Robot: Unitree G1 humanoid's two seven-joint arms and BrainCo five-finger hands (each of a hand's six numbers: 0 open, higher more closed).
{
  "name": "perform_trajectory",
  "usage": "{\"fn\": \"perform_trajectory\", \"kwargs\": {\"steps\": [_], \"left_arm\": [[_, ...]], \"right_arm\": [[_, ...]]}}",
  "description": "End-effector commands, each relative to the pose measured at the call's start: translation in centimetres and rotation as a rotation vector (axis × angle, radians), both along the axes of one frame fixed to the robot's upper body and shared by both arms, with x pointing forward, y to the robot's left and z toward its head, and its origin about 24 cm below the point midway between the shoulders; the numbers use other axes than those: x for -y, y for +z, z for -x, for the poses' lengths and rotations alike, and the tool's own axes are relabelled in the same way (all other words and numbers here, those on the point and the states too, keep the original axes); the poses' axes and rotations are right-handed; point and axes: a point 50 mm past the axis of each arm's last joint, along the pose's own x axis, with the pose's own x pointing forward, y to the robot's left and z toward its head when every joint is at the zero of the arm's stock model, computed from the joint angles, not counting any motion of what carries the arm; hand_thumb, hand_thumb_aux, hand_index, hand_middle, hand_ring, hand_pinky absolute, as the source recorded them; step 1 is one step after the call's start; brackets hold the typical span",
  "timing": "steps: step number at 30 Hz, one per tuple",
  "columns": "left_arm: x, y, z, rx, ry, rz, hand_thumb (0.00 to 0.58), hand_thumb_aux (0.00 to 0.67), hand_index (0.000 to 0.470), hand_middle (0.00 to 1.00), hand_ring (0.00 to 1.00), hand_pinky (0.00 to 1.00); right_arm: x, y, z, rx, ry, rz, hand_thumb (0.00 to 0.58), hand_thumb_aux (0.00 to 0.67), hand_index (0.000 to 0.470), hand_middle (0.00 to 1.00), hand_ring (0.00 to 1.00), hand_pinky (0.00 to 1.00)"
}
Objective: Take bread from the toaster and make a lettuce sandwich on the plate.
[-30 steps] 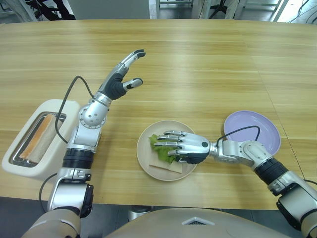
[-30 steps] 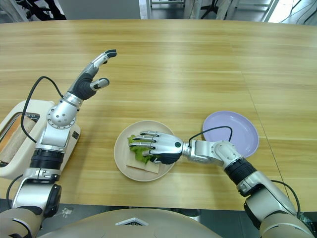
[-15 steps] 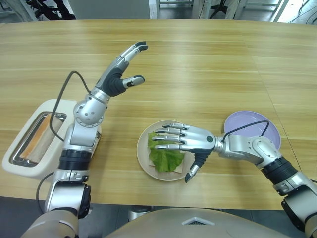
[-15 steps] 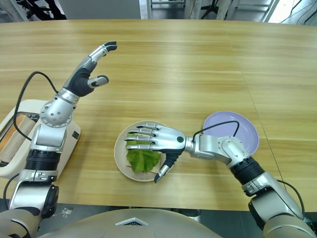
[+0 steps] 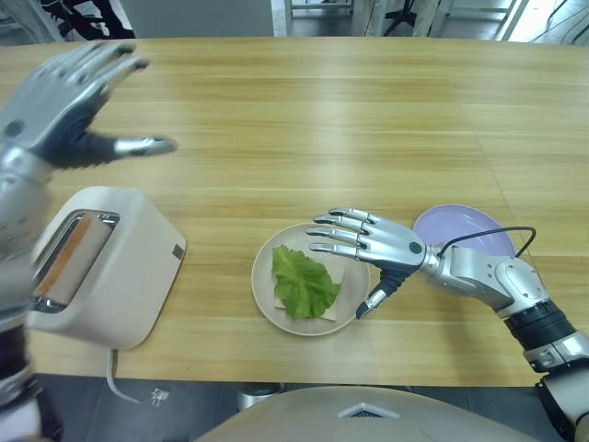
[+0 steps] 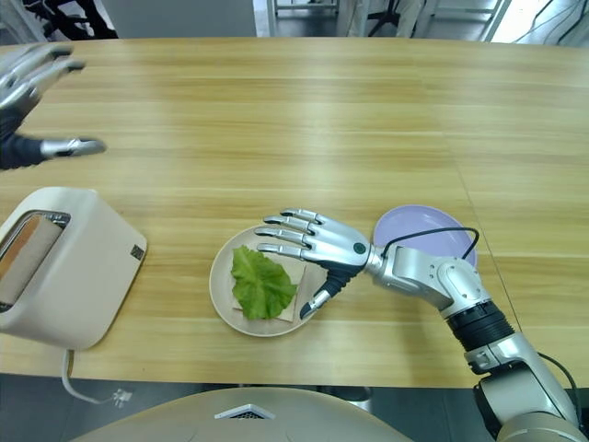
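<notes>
The right hand [image 5: 377, 244] hovers spread and empty over the plate [image 5: 259, 279], where lettuce [image 5: 302, 283] lies on bread [image 5: 329, 311]; the left hand [image 5: 57, 109], open and empty, hangs above the toaster [image 5: 124, 276] holding a slice [image 5: 66, 258].

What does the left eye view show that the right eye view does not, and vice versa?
Left eye view alone: the left hand down to its wrist, and the left end of the toaster. Right eye view alone: more bare table to the right of the purple plate. Both: the right hand, open, its fingers over the tan plate that carries lettuce on bread.
</notes>
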Motion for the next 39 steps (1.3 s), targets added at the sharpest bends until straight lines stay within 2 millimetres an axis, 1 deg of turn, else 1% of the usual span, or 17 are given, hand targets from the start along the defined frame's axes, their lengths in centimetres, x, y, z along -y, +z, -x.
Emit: {"fn": "perform_trajectory", "kwargs": {"steps": [1, 5, 7, 11, 15, 28, 34, 35, 36, 37, 38, 39], "left_arm": [[-3.0, -1.3, 2.7, -0.23, 0.167, -0.086, 0.0, 0.0, 0.0, 0.0, 0.0, 0.0], [-5.3, -2.6, 5.1, -0.395, 0.29, -0.103, 0.0, 0.0, 0.0, 0.0, 0.0, 0.0], [-6.1, -3.1, 5.9, -0.435, 0.348, -0.089, 0.0, 0.0, 0.0, 0.0, 0.0, 0.0], [-7.3, -4.2, 6.9, -0.489, 0.431, -0.051, 0.0, 0.0, 0.0, 0.0, 0.0, 0.0], [-8.0, -4.5, 7.5, -0.499, 0.47, -0.035, 0.0, 0.0, 0.0, 0.0, 0.0, 0.0], [-6.8, -4.9, 7.4, -0.538, 0.385, -0.033, 0.0, 0.0, 0.0, 0.0, 0.0, 0.0], [-5.9, -5.2, 7.1, -0.553, 0.329, -0.028, 0.0, 0.0, 0.0, 0.0, 0.0, 0.0], [-5.8, -5.2, 7.1, -0.556, 0.326, -0.029, 0.368, 0.265, 0.182, 0.0, 0.0, 0.0], [-5.8, -5.2, 7.1, -0.559, 0.324, -0.028, 0.456, 0.36, 0.247, 0.0, 0.0, 0.0], [-5.8, -5.3, 7.1, -0.564, 0.321, -0.026, 0.456, 0.36, 0.247, 0.0, 0.0, 0.0], [-5.8, -5.4, 7.1, -0.57, 0.317, -0.023, 0.58, 0.67, 0.46, 0.0, 0.0, 0.0], [-5.8, -5.4, 7.2, -0.574, 0.314, -0.02, 0.58, 0.67, 0.46, 0.0, 0.0, 0.0]], "right_arm": [[0.3, 0.1, -0.1, 0.011, -0.024, 0.006, 0.0, 0.0, 0.0, 0.0, 0.0, 0.0], [0.1, 0.2, -0.4, 0.017, -0.031, 0.005, 0.0, 0.0, 0.0, 0.0, 0.0, 0.0], [-0.1, 0.3, -0.5, 0.022, -0.023, 0.005, 0.0, 0.0, 0.0, 0.0, 0.0, 0.0], [-0.4, 0.3, -0.6, 0.027, -0.019, 0.006, 0.0, 0.0, 0.0, 0.0, 0.0, 0.0], [-0.5, 0.2, -0.7, 0.025, -0.017, 0.004, 0.0, 0.0, 0.0, 0.0, 0.0, 0.0], [-0.6, 0.1, -0.7, 0.017, -0.022, -0.01, 0.0, 0.0, 0.0, 0.0, 0.0, 0.0], [-0.6, 0.0, -0.8, 0.013, -0.025, -0.013, 0.0, 0.0, 0.0, 0.0, 0.0, 0.0], [-0.6, 0.0, -0.8, 0.012, -0.025, -0.014, 0.0, 0.0, 0.0, 0.0, 0.0, 0.0], [-0.6, 0.0, -0.8, 0.012, -0.025, -0.015, 0.0, 0.0, 0.0, 0.0, 0.0, 0.0], [-0.6, 0.1, -0.9, 0.013, -0.025, -0.017, 0.0, 0.0, 0.0, 0.0, 0.0, 0.0], [-0.6, 0.1, -0.9, 0.013, -0.025, -0.018, 0.0, 0.0, 0.0, 0.0, 0.0, 0.0], [-0.6, 0.1, -0.9, 0.013, -0.026, -0.019, 0.0, 0.0, 0.0, 0.0, 0.0, 0.0]]}}
